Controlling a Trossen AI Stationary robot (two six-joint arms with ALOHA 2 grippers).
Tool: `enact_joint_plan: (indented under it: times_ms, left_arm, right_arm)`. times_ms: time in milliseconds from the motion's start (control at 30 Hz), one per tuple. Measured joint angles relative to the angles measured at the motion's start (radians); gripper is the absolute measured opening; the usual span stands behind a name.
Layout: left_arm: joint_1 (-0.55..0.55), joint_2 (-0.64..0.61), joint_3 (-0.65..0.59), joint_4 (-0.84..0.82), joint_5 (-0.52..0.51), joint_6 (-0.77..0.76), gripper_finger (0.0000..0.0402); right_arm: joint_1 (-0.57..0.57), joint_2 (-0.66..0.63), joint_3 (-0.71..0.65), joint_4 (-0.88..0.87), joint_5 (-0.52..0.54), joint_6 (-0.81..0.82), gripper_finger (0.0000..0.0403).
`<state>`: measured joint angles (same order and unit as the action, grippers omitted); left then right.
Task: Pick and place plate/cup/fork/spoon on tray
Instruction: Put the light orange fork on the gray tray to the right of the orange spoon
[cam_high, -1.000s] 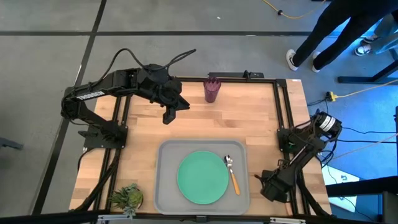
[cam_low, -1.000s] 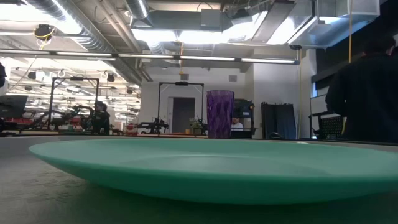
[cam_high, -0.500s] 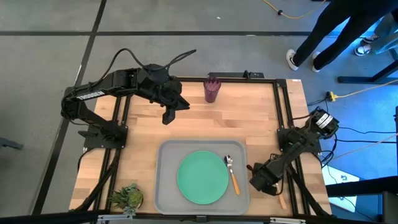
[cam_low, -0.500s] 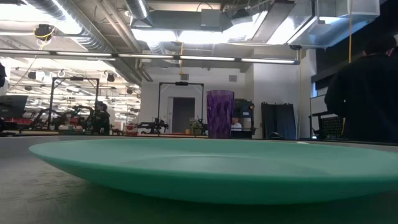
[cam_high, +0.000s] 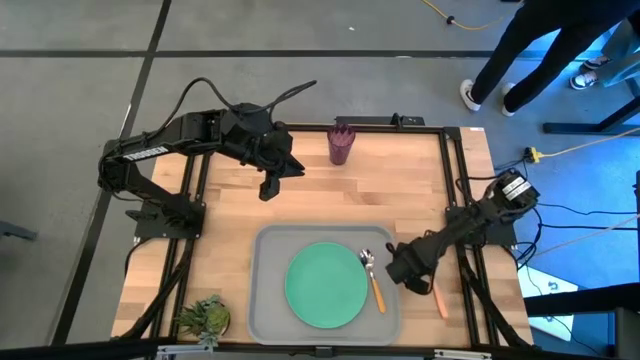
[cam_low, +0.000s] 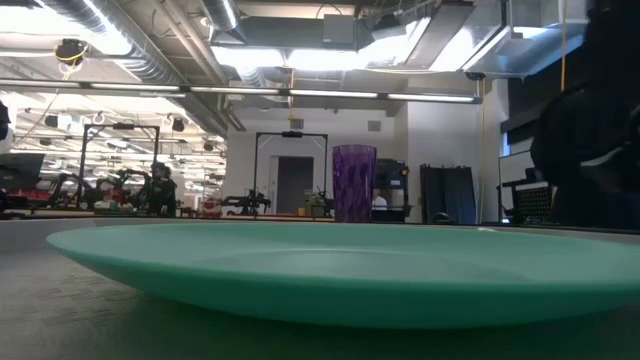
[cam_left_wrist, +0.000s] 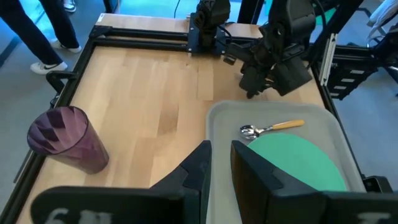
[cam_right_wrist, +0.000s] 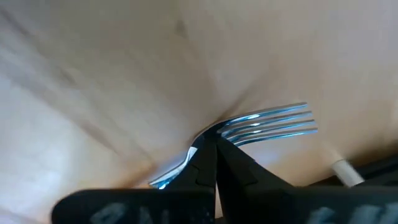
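Silver tines of the fork (cam_right_wrist: 273, 123) stick out past the right gripper (cam_right_wrist: 208, 152): fingers (cam_right_wrist: 231, 163) pinched together on the fork's neck, over bare wood. In the high view the right gripper (cam_high: 402, 270) sits just off the tray's right edge, with the fork's orange-tan handle (cam_high: 438, 299) trailing behind it over the tabletop (cam_high: 390, 180).

Left gripper (cam_high: 268, 186) hangs over the far-left part of the tabletop, near the cup (cam_high: 341, 145) but apart from it. Its fingers (cam_left_wrist: 198, 163) stand slightly apart with a narrow gap, nothing between them.

Tray (cam_high: 266, 300), light grey, sits at the near middle of the tabletop. Inside it: green plate (cam_high: 325, 285) roughly centred, and the spoon (cam_high: 371, 278) lying just right of the plate, bowl toward the far side, handle toward the near edge.

Purple cup stands upright at the far edge of the tabletop, outside the tray. Small green plant (cam_high: 204, 318) at the near-left corner.
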<state>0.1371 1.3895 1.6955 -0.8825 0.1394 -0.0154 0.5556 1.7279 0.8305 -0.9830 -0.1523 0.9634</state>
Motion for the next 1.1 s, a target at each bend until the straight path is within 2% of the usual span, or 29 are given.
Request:
enact_joint_plan:
  times_ms: [133,700,900,1100]
  left_arm:
    - [0.000,0.000,0.000,0.000,0.000,0.001,0.0053]
    - [0.000,0.000,0.000,-0.006,0.000,0.029,0.0053]
    - [0.000,0.000,0.000,-0.006,0.000,0.028,0.0053]
    - [0.000,0.000,0.000,-0.007,0.000,0.028,0.0053]
  right_arm:
    - [-0.050,0.000,0.000,-0.011,0.056,-0.005,0.0000]
    - [-0.250,0.005,-0.003,-0.010,0.406,-0.007,0.0000]
    - [-0.299,0.005,0.004,-0.017,0.439,-0.027,0.0000]
    - [-0.304,0.008,0.076,-0.149,0.473,-0.022,0.0010]
